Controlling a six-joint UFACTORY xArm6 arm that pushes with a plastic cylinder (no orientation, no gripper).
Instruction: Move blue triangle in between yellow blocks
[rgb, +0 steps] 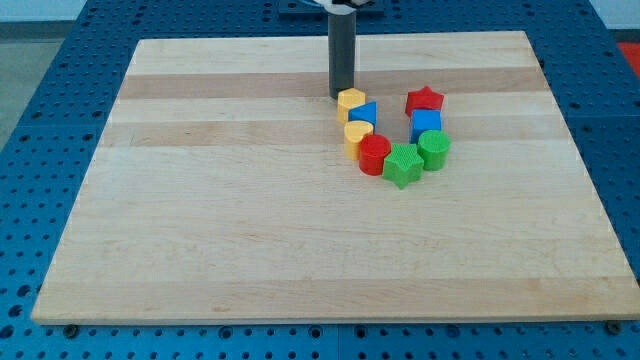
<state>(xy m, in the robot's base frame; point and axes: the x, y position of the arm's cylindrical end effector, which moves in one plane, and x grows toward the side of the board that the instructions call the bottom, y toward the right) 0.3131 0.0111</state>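
Observation:
The blue triangle (364, 113) sits between two yellow blocks: a yellow hexagon (350, 100) just above-left of it and a yellow heart-shaped block (357, 135) just below it. It touches both. My tip (341, 95) is at the top-left edge of the yellow hexagon, touching or nearly touching it, up and left of the blue triangle.
A red cylinder (374, 154), a green star (403, 164), a green cylinder (434, 149), a blue cube (425, 124) and a red star (425, 100) form a curved chain to the right of the yellow blocks. All rest on the wooden board (250, 200).

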